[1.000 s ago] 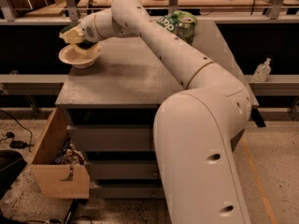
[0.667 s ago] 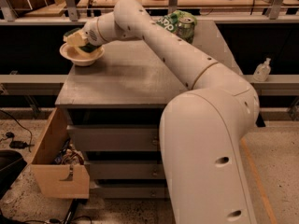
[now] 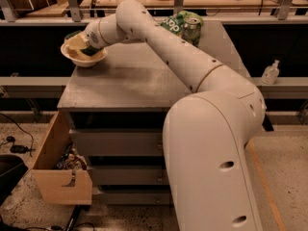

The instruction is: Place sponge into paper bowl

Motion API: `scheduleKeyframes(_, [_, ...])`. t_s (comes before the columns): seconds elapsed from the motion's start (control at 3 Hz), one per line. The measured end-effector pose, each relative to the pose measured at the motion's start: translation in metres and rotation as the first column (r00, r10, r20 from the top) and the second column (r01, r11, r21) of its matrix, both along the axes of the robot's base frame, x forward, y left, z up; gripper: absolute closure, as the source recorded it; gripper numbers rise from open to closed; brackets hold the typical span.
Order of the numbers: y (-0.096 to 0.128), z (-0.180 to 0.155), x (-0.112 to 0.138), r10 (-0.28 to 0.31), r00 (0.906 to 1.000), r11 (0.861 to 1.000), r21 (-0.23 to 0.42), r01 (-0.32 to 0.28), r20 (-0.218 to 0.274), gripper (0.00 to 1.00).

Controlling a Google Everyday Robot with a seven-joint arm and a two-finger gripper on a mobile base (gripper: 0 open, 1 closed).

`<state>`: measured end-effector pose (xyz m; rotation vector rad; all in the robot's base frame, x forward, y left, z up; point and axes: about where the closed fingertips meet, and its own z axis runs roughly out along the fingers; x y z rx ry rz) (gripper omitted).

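Observation:
The cream paper bowl (image 3: 97, 60) stands near the far left corner of the grey cabinet top (image 3: 130, 83). The sponge (image 3: 75, 44), pale yellow foam with a dark green face, lies tilted inside the bowl, its upper end sticking above the rim. My gripper (image 3: 84, 44) reaches from the right and is right at the bowl, over the sponge and touching or nearly touching it. The wrist hides the grip on the sponge.
A green snack bag (image 3: 174, 24) and a green-and-silver can (image 3: 191, 29) stand at the far right of the cabinet top. My white arm spans the top. An open cardboard box stands at lower left. A bottle (image 3: 270, 72) stands on the right shelf.
The gripper has moved down with the sponge, from just above the bowl's rim into the bowl. The bowl has stayed in place.

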<state>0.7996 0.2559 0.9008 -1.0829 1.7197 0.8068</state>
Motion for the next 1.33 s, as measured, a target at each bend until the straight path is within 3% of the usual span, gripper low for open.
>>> scheduleKeyframes(0.67, [0.0059, -0.0040, -0.0018, 0.008, 1.0000, 1.000, -0.001, -0.008, -0.005, 0.12])
scheduleKeyframes(1.0, [0.0086, -0.0058, -0.0026, 0.012, 0.9999, 1.000, -0.002, -0.012, -0.008, 0.00])
scheduleKeyframes(1.33, [0.0087, -0.0059, -0.0027, 0.012, 0.9999, 1.000, -0.002, -0.012, -0.008, 0.00])
